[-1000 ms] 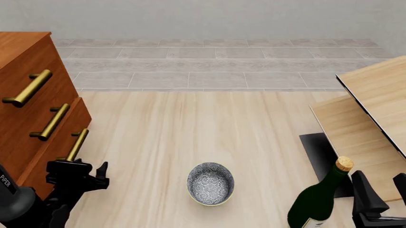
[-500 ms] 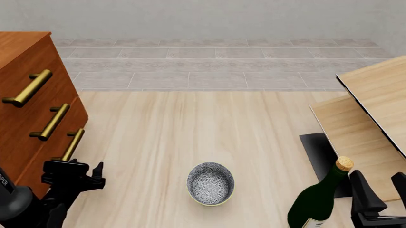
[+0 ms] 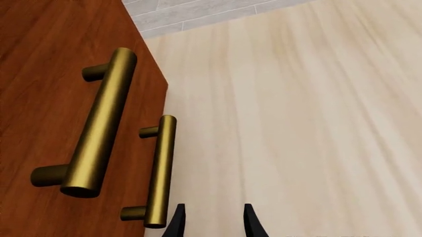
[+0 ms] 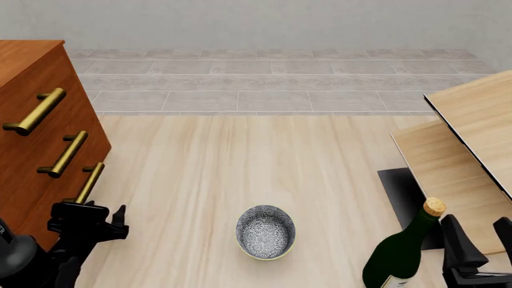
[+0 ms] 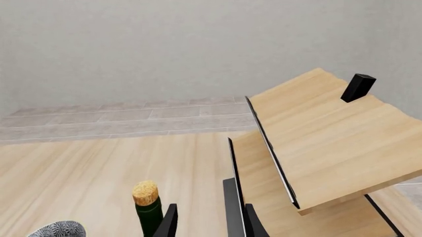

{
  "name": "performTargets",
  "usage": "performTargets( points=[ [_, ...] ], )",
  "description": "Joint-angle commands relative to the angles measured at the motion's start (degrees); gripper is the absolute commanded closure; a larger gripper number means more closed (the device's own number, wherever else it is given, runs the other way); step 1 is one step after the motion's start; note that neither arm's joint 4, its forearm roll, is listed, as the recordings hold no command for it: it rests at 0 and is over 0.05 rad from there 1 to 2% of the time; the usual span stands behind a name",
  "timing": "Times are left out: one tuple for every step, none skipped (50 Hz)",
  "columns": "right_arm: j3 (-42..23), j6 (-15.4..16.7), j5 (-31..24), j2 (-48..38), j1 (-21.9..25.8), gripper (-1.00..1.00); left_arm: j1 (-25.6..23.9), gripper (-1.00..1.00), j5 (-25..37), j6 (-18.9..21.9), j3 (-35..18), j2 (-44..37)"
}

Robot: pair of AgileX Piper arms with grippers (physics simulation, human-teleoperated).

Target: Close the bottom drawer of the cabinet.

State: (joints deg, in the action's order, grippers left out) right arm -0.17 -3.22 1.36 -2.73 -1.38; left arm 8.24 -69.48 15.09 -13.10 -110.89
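Bright, even light — sharp, faint shadows.

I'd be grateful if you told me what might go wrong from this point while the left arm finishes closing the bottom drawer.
1. The left claw sits just below the bottom drawer's brass handle; an open finger could catch it and tug the bottom drawer out again.
2. In the front view the drawer front looks nearly flush with the cabinet, but the arm hides its lower edge, so it may not be fully shut.
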Motion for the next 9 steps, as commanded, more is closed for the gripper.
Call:
performTargets(
  points=[
    [-0.03, -0.13, -0.04, 0.06, 0.01, -1.00, 2.98, -1.00, -0.42, 1.40, -0.87, -0.17],
    [0.03, -0.14, 0.00, 0.09, 0.01, -1.00, 3.00, -1.00, -0.42, 1.41, -0.85, -0.14],
    [0.06, -0.14, -0.01, 0.15, 0.00, -1.00, 3.03, -1.00, -0.42, 1.47, -0.85, -0.11],
    [0.07, -0.15, -0.05, 0.20, 0.01, -1.00, 3.03, -1.00, -0.42, 1.45, -0.84, -0.11],
    [0.05, -0.16, -0.09, 0.24, 0.01, -1.00, 3.03, -1.00, -0.42, 1.41, -0.88, -0.15],
    [0.05, -0.16, -0.09, 0.24, 0.01, -1.00, 3.03, -1.00, -0.42, 1.41, -0.88, -0.15],
    [0.05, -0.16, -0.06, 0.21, -0.02, -1.00, 2.96, -1.00, -0.42, 1.42, -0.85, -0.07],
    [0.06, -0.15, -0.09, 0.26, -0.04, -1.00, 2.91, -1.00, -0.42, 1.40, -0.69, 0.13],
    [0.03, -0.17, -0.24, 0.41, -0.07, -1.00, 2.91, -1.00, -0.42, 1.40, -0.68, 0.14]
  ],
)
